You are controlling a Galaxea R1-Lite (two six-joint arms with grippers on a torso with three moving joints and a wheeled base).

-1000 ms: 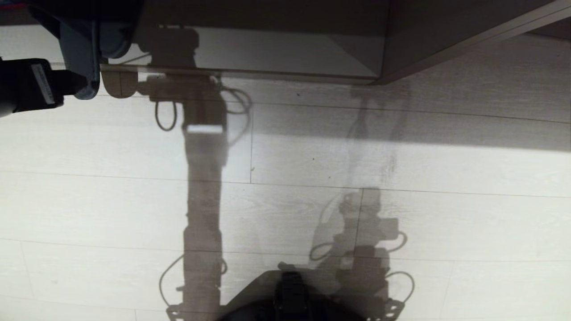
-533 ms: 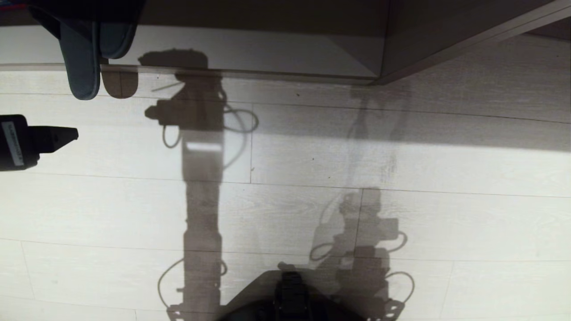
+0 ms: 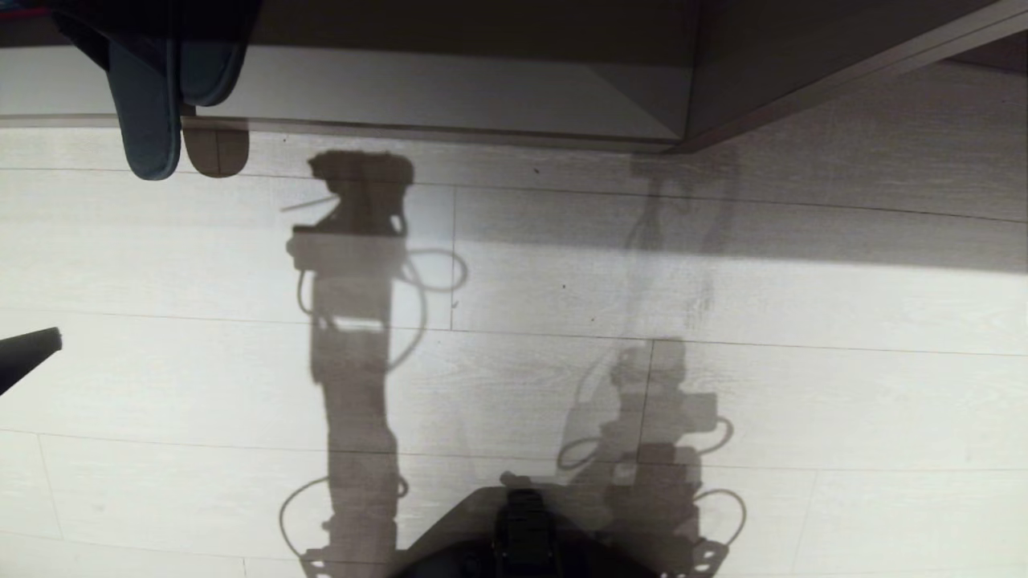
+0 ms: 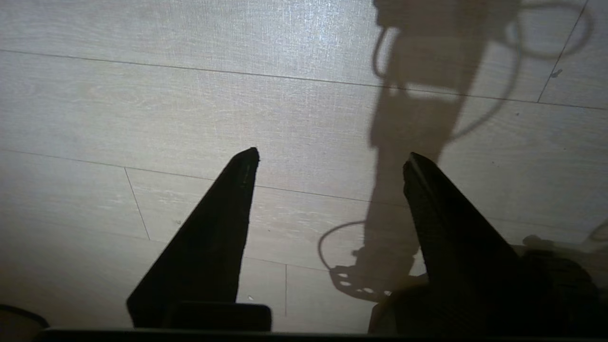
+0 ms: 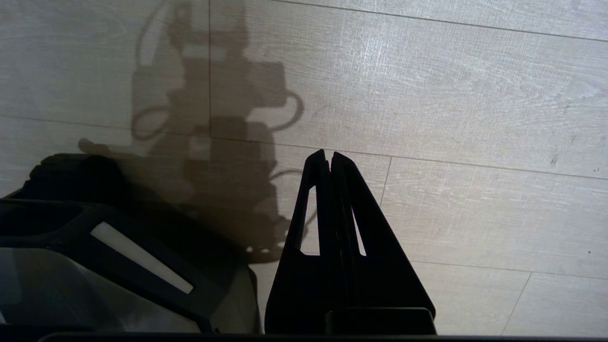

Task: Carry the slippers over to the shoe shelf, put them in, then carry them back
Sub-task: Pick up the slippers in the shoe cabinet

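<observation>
- Once lodged toe-first in the shoe shelf, as here, treat the slippers as delivered. Side by side at the left end of the shelf's front edge, only the left one's heel overhanging that edge above the floor, toes lost in shadow under the shelf's top.
- Left claw: spread, pinching nothing, only bare floor between the fingers. Well apart from the slippers, at the left margin of the head view.
- Right claw: pressed together, empty, parked beside the robot base.
- Step in hand, by judgement: put-in half done and pair released; return half not yet begun.
- Next move, by judgement: bring the left claw to the overhanging heels, set the spread fingers across both heels at once, then close and confirm a firm hold on both before lifting clear of the shelf edge.
- Handling note, by judgement: thin soft soles, likely to fold under a pinch; grip near the heel rims, not at the tips.
- Risk, by judgement: catching only one slipper and leaving the other in the shelf, or pushing the pair deeper on approach.
</observation>
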